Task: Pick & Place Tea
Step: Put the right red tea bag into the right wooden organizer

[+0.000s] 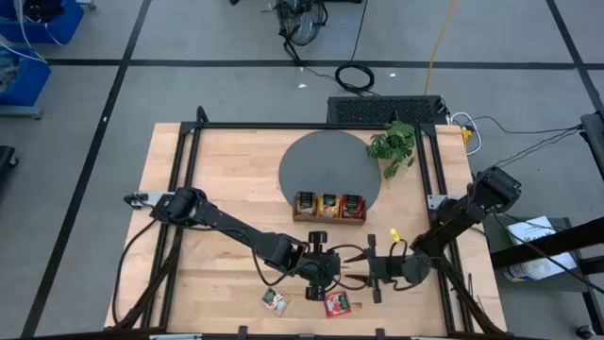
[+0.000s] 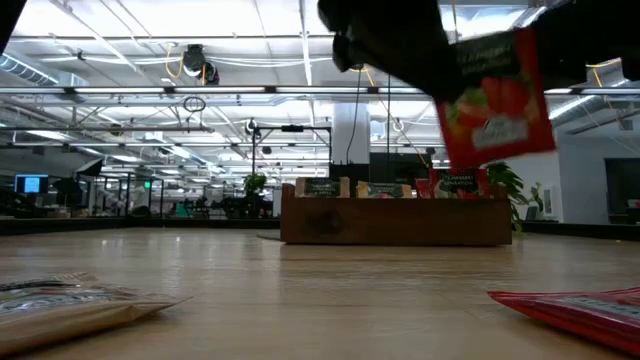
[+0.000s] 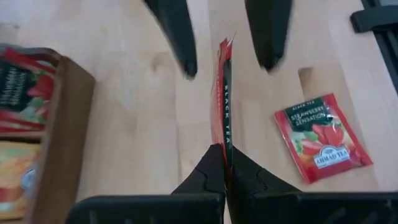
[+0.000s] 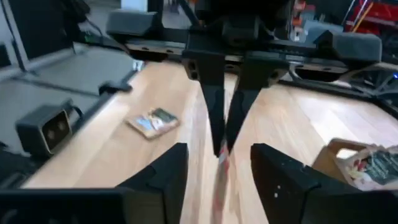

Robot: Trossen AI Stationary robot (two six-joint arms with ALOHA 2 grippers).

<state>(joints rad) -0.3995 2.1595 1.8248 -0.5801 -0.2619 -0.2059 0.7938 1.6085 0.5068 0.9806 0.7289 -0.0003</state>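
From above, the wooden tray (image 1: 329, 207) sits at the 6 o'clock edge of a grey round mat (image 1: 316, 161), its three slots filled with sachets: beige-green, orange-yellow, red. At the tray's 6 o'clock the left gripper (image 1: 347, 267) and right gripper (image 1: 363, 263) meet tip to tip. Two loose sachets lie at the table's 6 o'clock: a beige-green sachet (image 1: 275, 300) and a red sachet (image 1: 337, 303)

At table height, a held red sachet (image 2: 492, 100) hangs in the air above the tray (image 2: 396, 223), whose sachets stand upright

From the left wrist, the left gripper (image 3: 223, 163) is clamped on the held sachet's (image 3: 221, 93) edge; the right gripper's fingers (image 3: 177, 34) are spread on either side, not touching

From the right wrist, its own fingers (image 4: 166, 168) are apart around the sachet (image 4: 221, 163)
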